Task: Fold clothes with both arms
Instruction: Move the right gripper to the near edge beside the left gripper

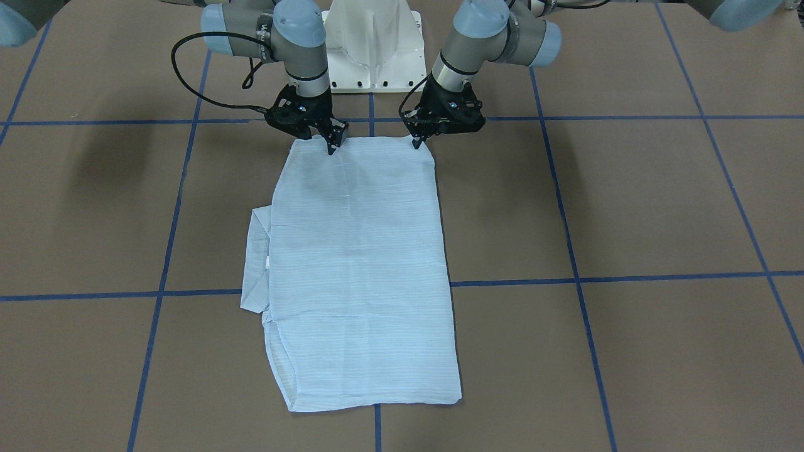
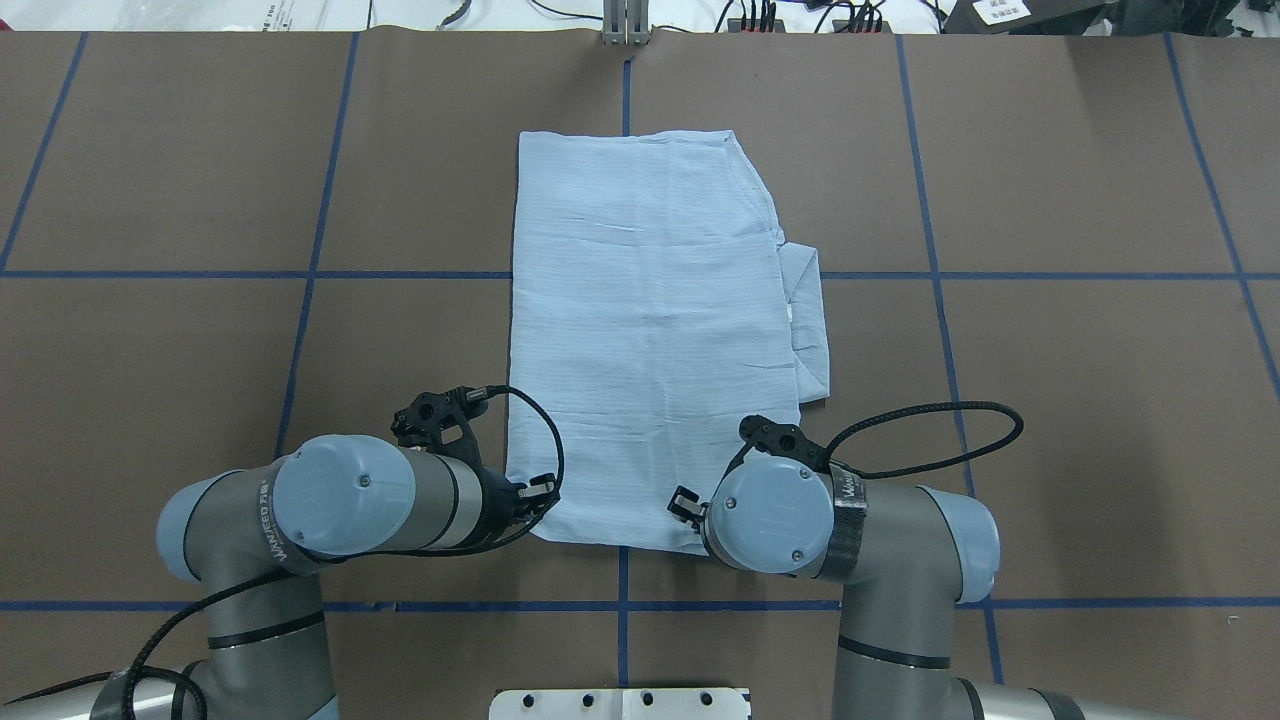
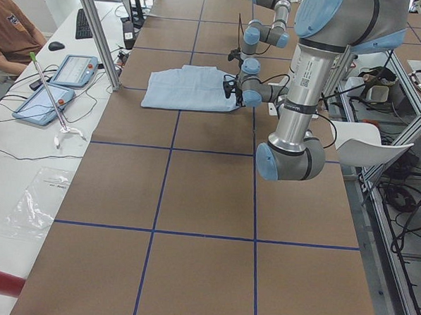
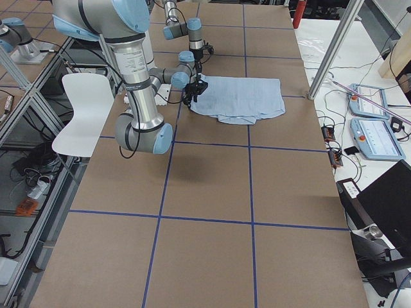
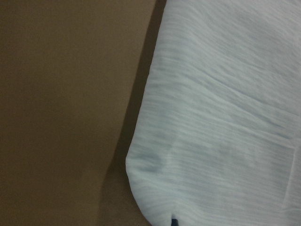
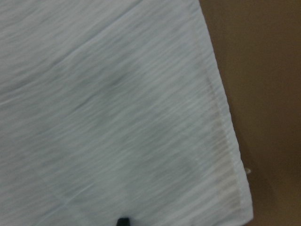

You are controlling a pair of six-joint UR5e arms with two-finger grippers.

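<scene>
The light-blue striped shirt (image 1: 358, 263) lies flat on the brown table, folded into a long rectangle that runs away from the robot; it also shows in the overhead view (image 2: 650, 330). A folded part (image 1: 256, 263) sticks out along its side toward my right arm. My left gripper (image 1: 417, 144) and my right gripper (image 1: 331, 148) are both at the shirt's edge nearest the robot, one near each corner, the left one's fingers together on the cloth, the right one's still open and closing. Both wrist views show shirt cloth (image 5: 225, 117) (image 6: 117, 103), with one dark fingertip at the bottom edge.
The white pedestal (image 1: 374, 44) stands just behind the grippers. Blue tape lines (image 1: 628, 277) grid the brown table. An operators' desk with tablets (image 3: 74, 69) lies beyond the table's far edge, behind a metal post (image 3: 97, 31).
</scene>
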